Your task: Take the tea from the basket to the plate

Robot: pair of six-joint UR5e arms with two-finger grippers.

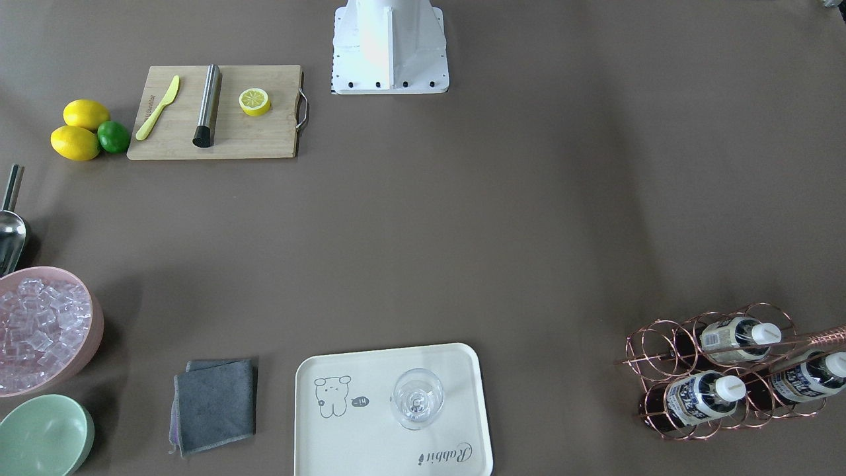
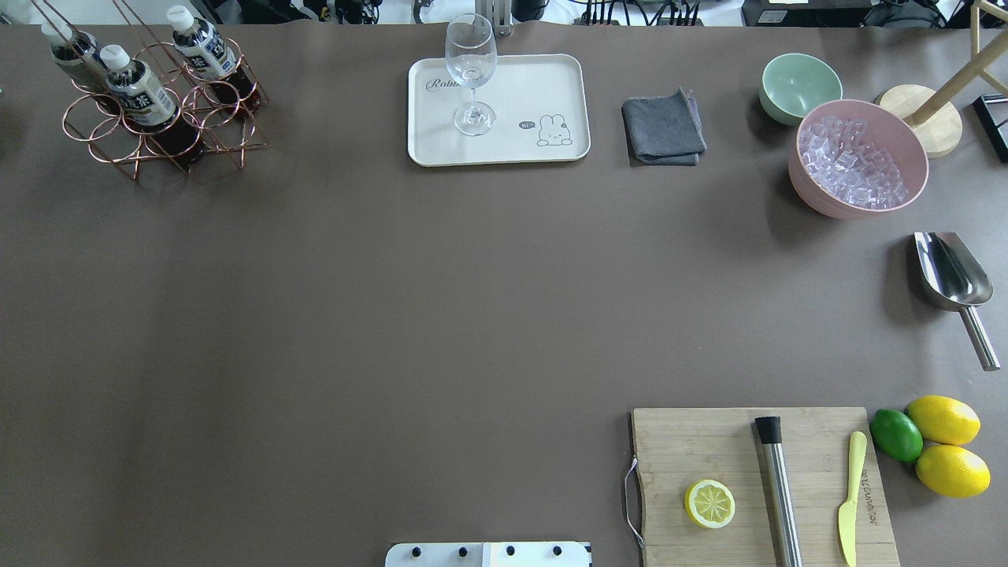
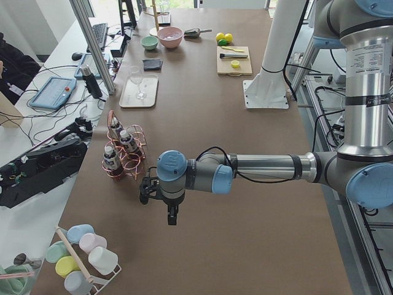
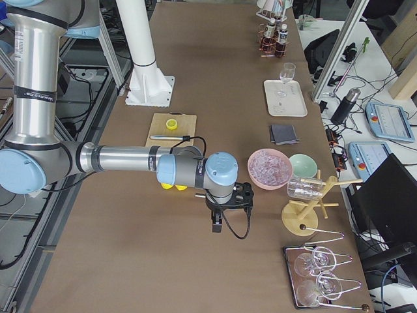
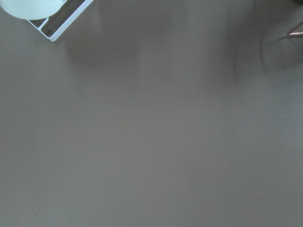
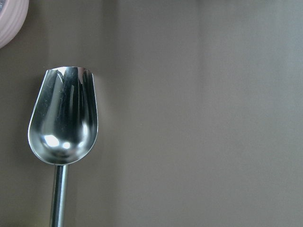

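Note:
Three tea bottles lie in a copper wire basket [image 1: 661, 344] at the table's far left corner: one [image 1: 733, 334], a second [image 1: 704, 396] and a third [image 1: 809, 377]. In the overhead view the basket [image 2: 102, 134] is top left. The cream plate [image 1: 370, 436], also in the overhead view [image 2: 535, 87], holds a wine glass [image 1: 418, 398]. My left gripper [image 3: 171, 216] shows only in the exterior left view, hanging over bare table just beside the basket. My right gripper [image 4: 217, 225] shows only in the exterior right view, above a metal scoop [image 6: 64, 123]. I cannot tell whether either is open.
A grey cloth [image 2: 663, 130], green bowl [image 2: 799, 85] and pink bowl of ice [image 2: 858, 157] sit right of the plate. A cutting board [image 2: 764, 488] with half lemon, muddler and knife lies front right, with lemons and a lime [image 2: 896, 435] beside it.

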